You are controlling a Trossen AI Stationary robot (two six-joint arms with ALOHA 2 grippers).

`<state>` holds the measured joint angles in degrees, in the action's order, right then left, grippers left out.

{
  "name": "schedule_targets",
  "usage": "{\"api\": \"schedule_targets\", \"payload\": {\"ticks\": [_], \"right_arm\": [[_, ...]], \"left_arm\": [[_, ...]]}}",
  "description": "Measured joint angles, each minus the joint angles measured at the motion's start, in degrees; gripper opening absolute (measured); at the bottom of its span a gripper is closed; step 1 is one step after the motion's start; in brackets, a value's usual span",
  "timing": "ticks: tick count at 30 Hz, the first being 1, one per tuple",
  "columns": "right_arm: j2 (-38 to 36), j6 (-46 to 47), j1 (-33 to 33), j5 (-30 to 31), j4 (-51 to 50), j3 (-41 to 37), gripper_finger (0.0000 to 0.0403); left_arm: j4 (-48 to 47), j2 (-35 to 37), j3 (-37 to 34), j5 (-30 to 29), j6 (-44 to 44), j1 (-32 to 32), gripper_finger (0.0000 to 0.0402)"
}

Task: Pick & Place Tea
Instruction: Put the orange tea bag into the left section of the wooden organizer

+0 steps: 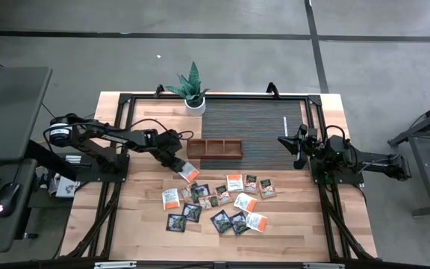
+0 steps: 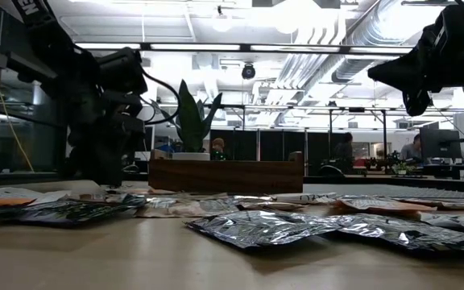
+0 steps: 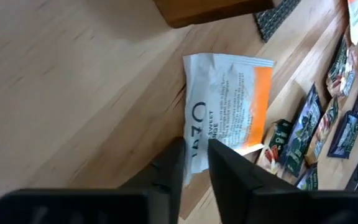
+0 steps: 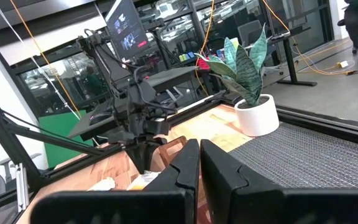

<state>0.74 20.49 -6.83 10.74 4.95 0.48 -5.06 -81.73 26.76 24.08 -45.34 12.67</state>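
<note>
The counter [image 1: 136, 224] is a light wood-plank top; a dark ribbed mat [image 1: 252, 123] covers its far half. A potted plant [image 1: 191, 88] with stiff green leaves stands in a white pot at the mat's far edge. A long brown wooden tray [image 1: 215, 148] with three compartments lies on the mat's near edge, left of centre; I cannot make out anything inside it.

My left arm reaches in from the left. My left claw [image 1: 179, 169] is down at the counter just in front of the tray's left end, its fingers [image 3: 229, 171] closing on the edge of a white-and-orange tea sachet [image 3: 225, 102], which lies flat on the wood. The sachet carries small black print; the large letters "AZO" and the smaller word "SWEET" can be read, the smallest print being too fine.

My right arm waits over the mat's right side. My right claw [image 1: 298, 152] is held clear above the mat, fingers pressed together and grasping nothing.

The rest of the tea [image 1: 219, 203] is scattered flat on the bare wood in front of the tray, towards the counter's near edge. It is a mix of white-and-orange sachets and dark green ones with light labels, some touching or overlapping. Their label writing is too small to read.
</note>
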Motion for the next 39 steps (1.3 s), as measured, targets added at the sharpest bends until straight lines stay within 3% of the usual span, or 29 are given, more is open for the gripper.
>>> {"api": "schedule_targets", "payload": {"ticks": [7,18,28,39], "right_arm": [[0.0,0.0,-0.01,0.01,0.0,0.0,0.0012],[0.0,0.0,0.0,0.0,0.0,-0.01,0.0012],[0.01,0.0,0.0,0.0,0.0,0.0,0.0012],[0.03,0.0,-0.02,0.0,0.0,0.0,0.0012]], "left_arm": [[-0.81,0.0,0.0,-0.75,0.7,-0.02,0.0005],[-2.48,2.33,-0.21,-0.35,2.56,-0.04,0.0001],[-8.23,13.42,0.0,-0.95,5.44,0.0,0.0],[-24.76,22.33,9.14,-7.41,17.17,0.02,0.0]]}}
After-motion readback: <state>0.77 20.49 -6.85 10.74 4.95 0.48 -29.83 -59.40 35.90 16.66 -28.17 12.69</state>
